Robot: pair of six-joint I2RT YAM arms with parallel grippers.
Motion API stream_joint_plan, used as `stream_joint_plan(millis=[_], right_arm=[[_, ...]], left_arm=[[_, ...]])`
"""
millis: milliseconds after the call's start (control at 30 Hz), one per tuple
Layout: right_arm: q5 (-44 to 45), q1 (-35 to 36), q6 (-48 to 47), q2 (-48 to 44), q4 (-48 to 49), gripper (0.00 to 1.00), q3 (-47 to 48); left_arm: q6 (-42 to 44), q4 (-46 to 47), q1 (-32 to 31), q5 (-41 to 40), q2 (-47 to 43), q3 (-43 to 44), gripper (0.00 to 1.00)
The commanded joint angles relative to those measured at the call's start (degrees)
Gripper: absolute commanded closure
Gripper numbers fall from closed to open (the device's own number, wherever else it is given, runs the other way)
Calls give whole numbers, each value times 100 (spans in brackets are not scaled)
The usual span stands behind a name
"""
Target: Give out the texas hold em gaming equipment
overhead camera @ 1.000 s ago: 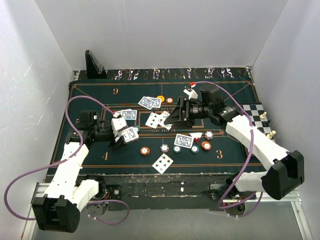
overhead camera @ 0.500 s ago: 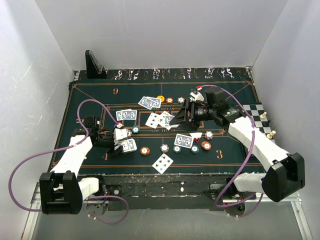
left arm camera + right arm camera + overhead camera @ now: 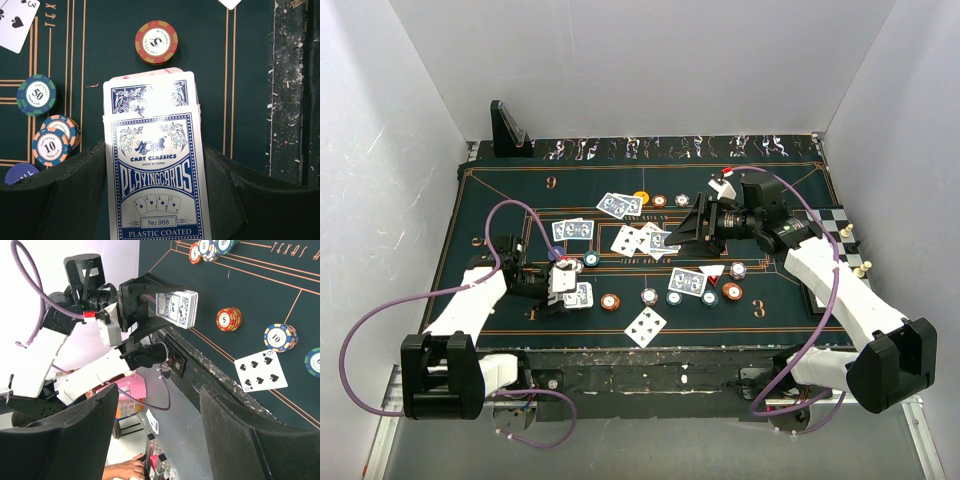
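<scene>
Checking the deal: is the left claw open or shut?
Shut on the blue-backed deck of playing cards, clamped between black fingers of the left claw.

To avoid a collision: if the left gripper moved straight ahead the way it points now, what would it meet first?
Probably the red-and-yellow 5 chip, straight ahead of the card deck that the left gripper holds. Its height is unclear, so it might pass over.
</scene>
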Motion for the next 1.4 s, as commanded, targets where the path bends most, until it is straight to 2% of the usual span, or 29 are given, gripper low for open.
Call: stream_joint_plan(millis=[0, 67, 267, 300, 333, 367, 400, 500, 533, 567, 667, 767, 1000, 1133, 1367], right_arm=[[-137, -60, 65, -182, 47, 27, 68], [-155, -60, 91, -190, 47, 27, 68], [-128, -60, 170, -182, 117, 26, 33], [-137, -51, 179, -164, 135, 26, 33], [-146, -60, 179, -138, 144, 26, 33], [-163, -60, 205, -129, 161, 26, 33], [-172, -60, 214, -120, 179, 26, 50], [-181, -60, 241, -138, 162, 26, 94], [-190, -60, 223, -138, 118, 26, 120], [-172, -60, 197, -146, 65, 26, 155], [-128, -60, 126, -182, -93, 25, 252], [-67, -60, 65, -208, -225, 25, 314], [188, -60, -225, -226, -620, 18, 375], [363, -60, -436, -278, -866, 14, 323], [1013, -69, -1085, -454, -1622, 11, 358]], left_arm=[[503, -24, 34, 164, -53, 3, 88], [557, -24, 34, 207, -62, -14, 81], [1084, -209, 16, 208, -97, -93, 70], [1102, -200, 8, 208, -123, -102, 65], [1128, -209, -1, 190, -141, -120, 50], [1154, -226, -10, 181, -141, -129, 29], [1172, -253, -10, 173, -150, -129, 25], [1295, -437, -19, 181, -89, -76, 24], [1295, -490, -10, 181, -80, -41, 16], [1269, -525, -19, 181, -80, -6, 2], [1094, -613, -10, 199, -80, 143, 2], [550, -639, -19, 321, -132, 459, 2], [-1513, -973, -19, 419, -150, 1724, 2], [-3219, -973, -10, 68, -97, 2497, 2], [-4679, -1404, -19, -898, 60, 3351, 2]])
